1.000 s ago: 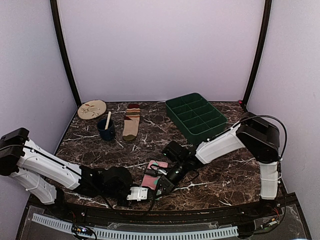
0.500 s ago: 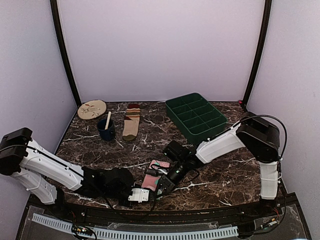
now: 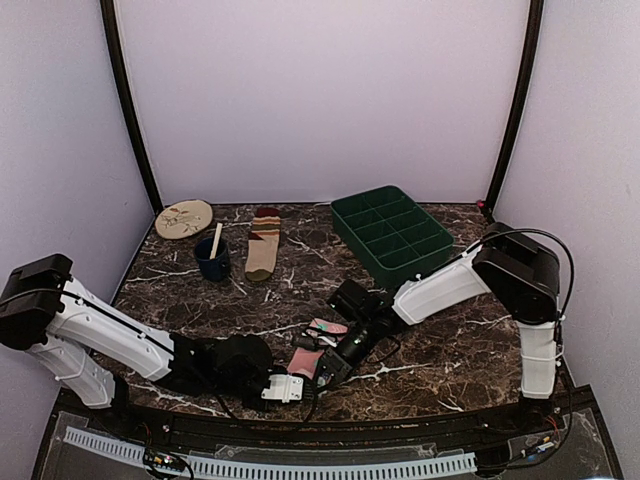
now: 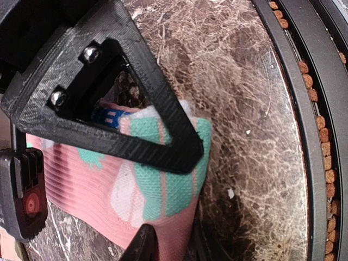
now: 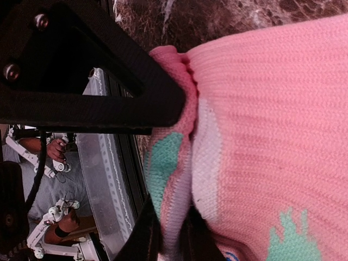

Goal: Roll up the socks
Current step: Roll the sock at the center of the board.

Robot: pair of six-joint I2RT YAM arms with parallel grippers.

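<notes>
Nearest the table's front edge, left claw lies low over the marble, its fingers closed on the folded, teal-and-white-marked end of the pink sock. Fabric bulges out between them, so this reads as a pinch, likely there to anchor the turned-over end so it does not spring flat. Just beyond it, meeting the same sock from the far side, right claw is pressed almost together on a thin lip of the pink knit, the hem bunched against its upper finger. Judged the steadying hand: it holds the edge nearly still while left claw moves toward it. The sock sits between the two claws, partly doubled, not yet a tight roll; the remainder shows as a pink strip on the table past right claw. Two grips on one short piece make sense, one to hold and one to turn. Risk, as I judge it: the thin pinch could slip off the knit. Well beyond both claws, off to left claw's side, the tan sock lies flat and untouched, a dark blue cup with a pale stick just beside it, a patterned plate farther back. Far behind right claw stands a green divided tray, apart from the work
</notes>
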